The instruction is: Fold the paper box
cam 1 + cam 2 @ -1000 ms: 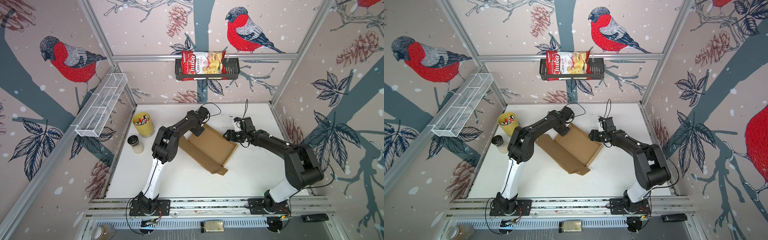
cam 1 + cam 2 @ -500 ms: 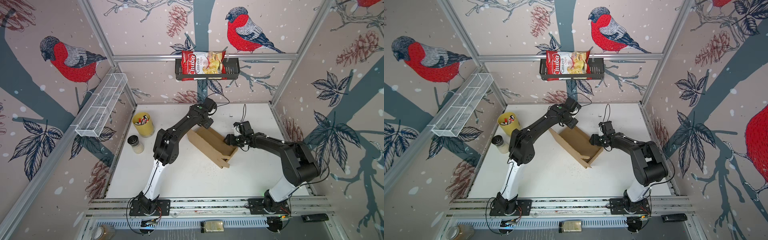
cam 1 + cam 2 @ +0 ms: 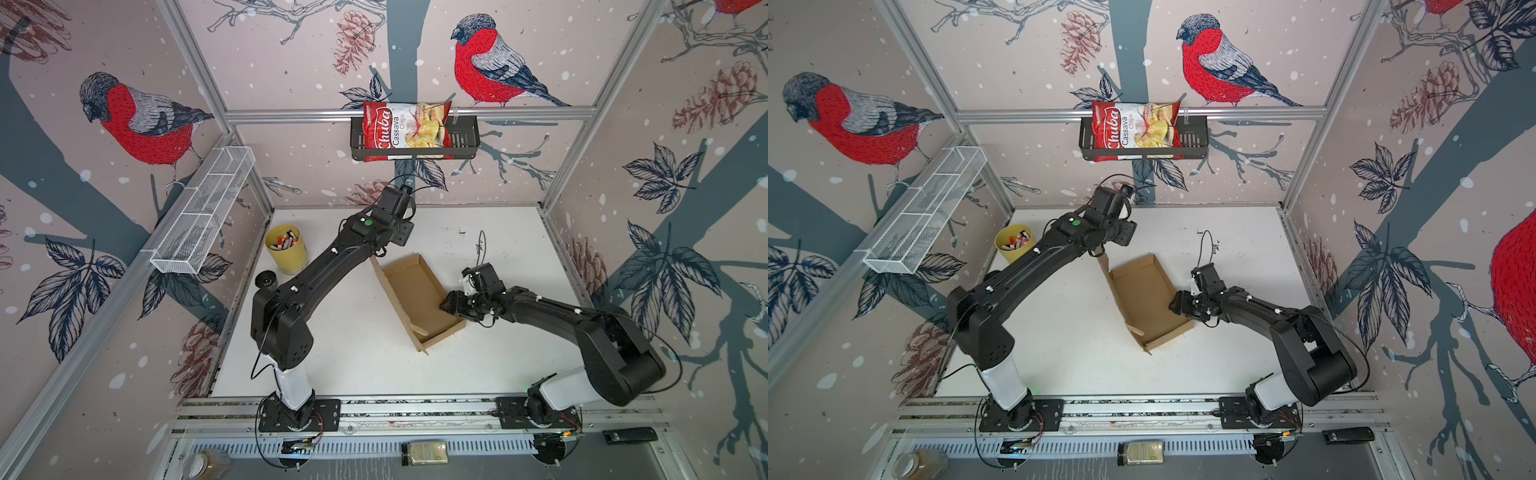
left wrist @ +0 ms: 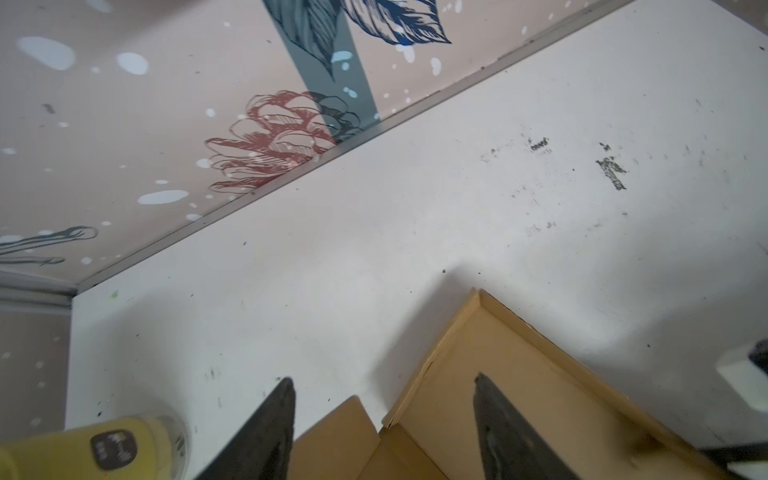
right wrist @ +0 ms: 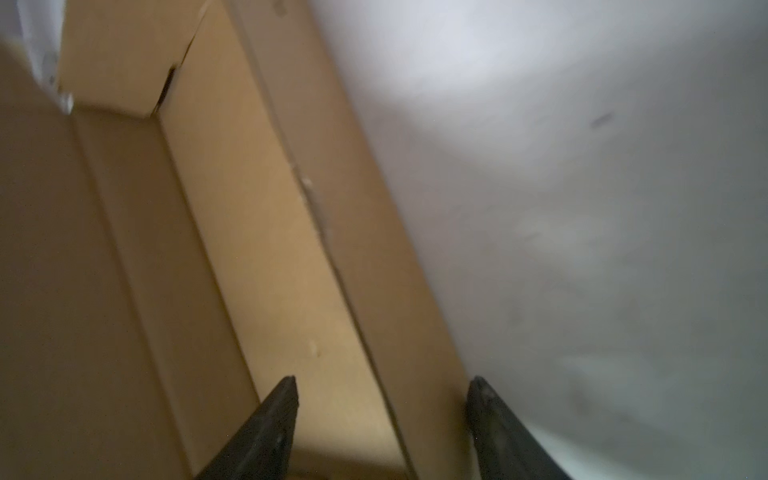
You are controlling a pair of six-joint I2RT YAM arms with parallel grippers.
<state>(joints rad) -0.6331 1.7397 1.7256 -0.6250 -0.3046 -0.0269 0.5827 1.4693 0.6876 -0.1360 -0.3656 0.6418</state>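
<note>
The paper box [image 3: 415, 297] [image 3: 1144, 297] is a brown cardboard tray on the white table, with its left panel standing up. In both top views my left gripper [image 3: 379, 251] [image 3: 1102, 249] is high above the box's far left corner, mostly hidden under its wrist. The left wrist view shows that gripper [image 4: 382, 378] open, with the box [image 4: 498, 374] corner and a loose flap far below its fingers, untouched. My right gripper [image 3: 451, 305] [image 3: 1177, 305] is at the right wall. In the right wrist view it [image 5: 383, 380] is open and straddles that wall of the box [image 5: 257, 249].
A yellow cup [image 3: 286, 249] [image 4: 124, 449] of markers and a black-lidded jar [image 3: 266, 279] stand left of the box. A white wire basket [image 3: 203, 212] hangs on the left wall. A black rack with a chips bag [image 3: 405, 133] hangs on the back wall.
The box's left panel went from lying flat to standing up. My left gripper opened and rose. My right gripper moved nearer along the right wall.
</note>
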